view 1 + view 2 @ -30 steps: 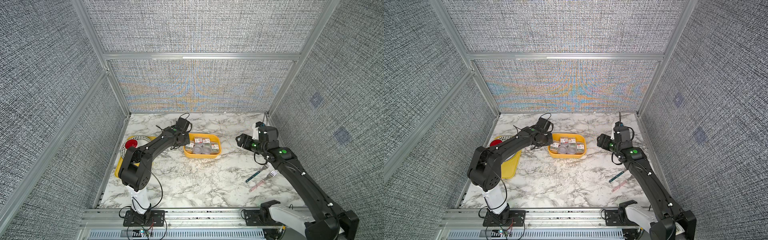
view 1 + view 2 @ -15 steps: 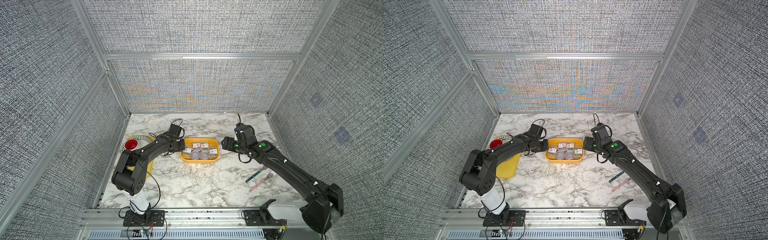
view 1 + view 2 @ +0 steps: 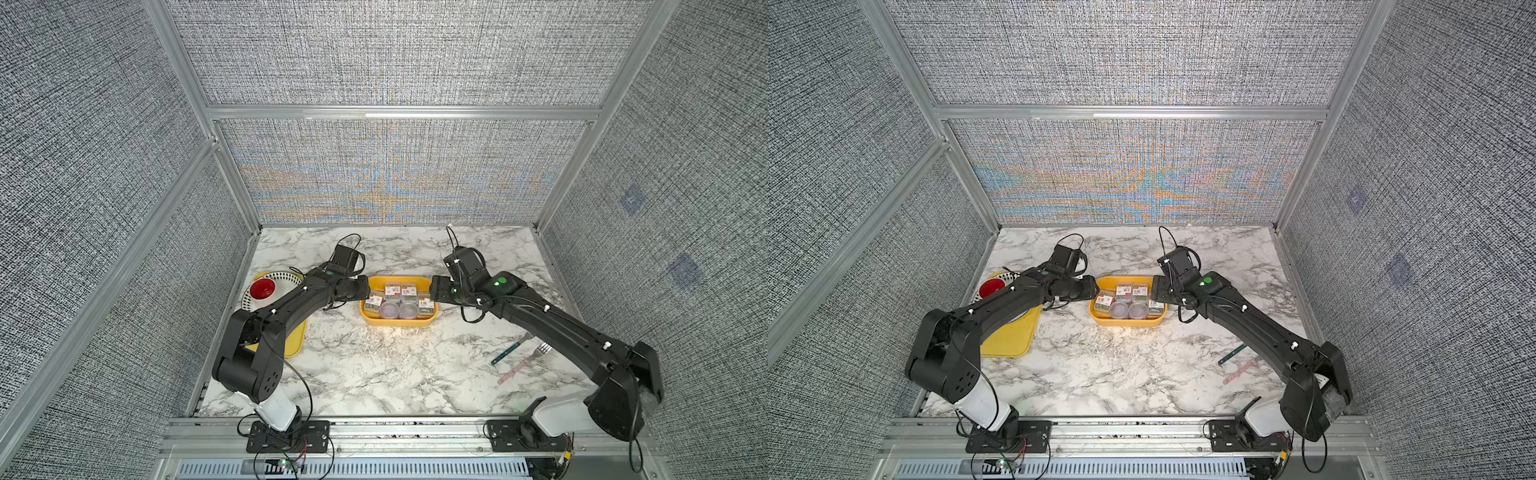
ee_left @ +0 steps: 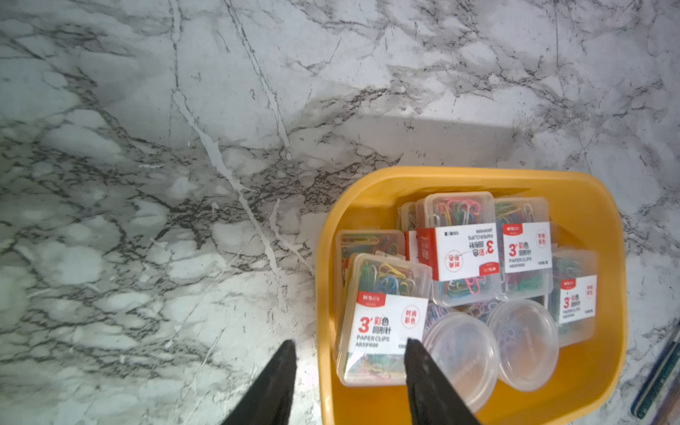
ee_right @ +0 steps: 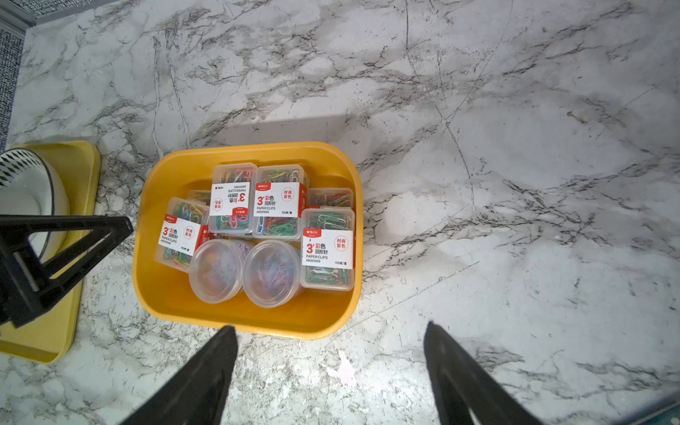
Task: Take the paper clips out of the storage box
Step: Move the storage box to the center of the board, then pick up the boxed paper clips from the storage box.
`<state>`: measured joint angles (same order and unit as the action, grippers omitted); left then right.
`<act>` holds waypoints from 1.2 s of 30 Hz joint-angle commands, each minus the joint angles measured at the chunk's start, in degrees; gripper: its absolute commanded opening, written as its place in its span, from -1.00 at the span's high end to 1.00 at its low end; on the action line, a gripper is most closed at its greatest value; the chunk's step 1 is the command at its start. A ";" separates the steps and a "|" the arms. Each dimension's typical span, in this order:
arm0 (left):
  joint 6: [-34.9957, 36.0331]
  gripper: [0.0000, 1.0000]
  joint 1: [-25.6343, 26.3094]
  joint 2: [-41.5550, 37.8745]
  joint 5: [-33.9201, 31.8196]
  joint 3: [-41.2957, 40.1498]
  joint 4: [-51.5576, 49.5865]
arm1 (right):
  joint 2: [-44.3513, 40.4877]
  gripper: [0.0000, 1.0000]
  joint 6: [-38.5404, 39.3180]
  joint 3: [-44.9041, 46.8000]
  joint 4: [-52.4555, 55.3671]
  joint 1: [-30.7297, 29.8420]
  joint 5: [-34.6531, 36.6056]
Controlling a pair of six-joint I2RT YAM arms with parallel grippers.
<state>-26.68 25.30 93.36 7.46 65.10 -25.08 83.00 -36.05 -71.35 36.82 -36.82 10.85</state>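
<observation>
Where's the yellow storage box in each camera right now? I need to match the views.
Top view: storage box near picture centre.
Top view: near picture centre again.
Left wrist: its side wall runs between the fingertips of the left gripper.
Right wrist: whole box, just beyond the right gripper.
Shared landmark: two round clear tubs inside, side by side.

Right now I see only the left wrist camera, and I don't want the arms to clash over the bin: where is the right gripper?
Observer: The right gripper hangs just outside the storage box, at the end opposite the left gripper.
Operator: Is it holding anything?
Observer: No; it is open, nothing gripped.
Operator: Anything beneath the left arm?
Observer: A flat yellow tray carrying a white patterned dish and a round red thing.
</observation>
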 commanded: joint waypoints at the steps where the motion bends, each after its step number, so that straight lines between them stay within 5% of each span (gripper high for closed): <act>1: -0.65 -0.08 -0.07 -4.08 -1.95 0.60 -3.59 | 1.87 -0.66 -0.11 -2.86 2.47 -0.93 1.27; 9: 2.68 -0.05 -0.81 -17.89 -13.03 5.74 -14.16 | 12.53 -0.64 1.88 -15.06 10.75 -3.94 3.12; 17: 5.06 -0.01 -4.30 -26.61 -18.71 0.06 -15.37 | 18.87 -0.57 1.07 -18.30 8.04 -4.74 1.42; 36: 4.13 -0.01 -7.90 -25.16 -17.64 -7.62 -13.46 | 23.08 -0.55 -7.96 -22.24 7.21 -5.99 -0.22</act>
<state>-22.57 17.50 68.14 -9.96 57.41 -39.07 106.41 -39.90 -93.65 44.60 -42.72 11.00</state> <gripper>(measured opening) 0.506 0.777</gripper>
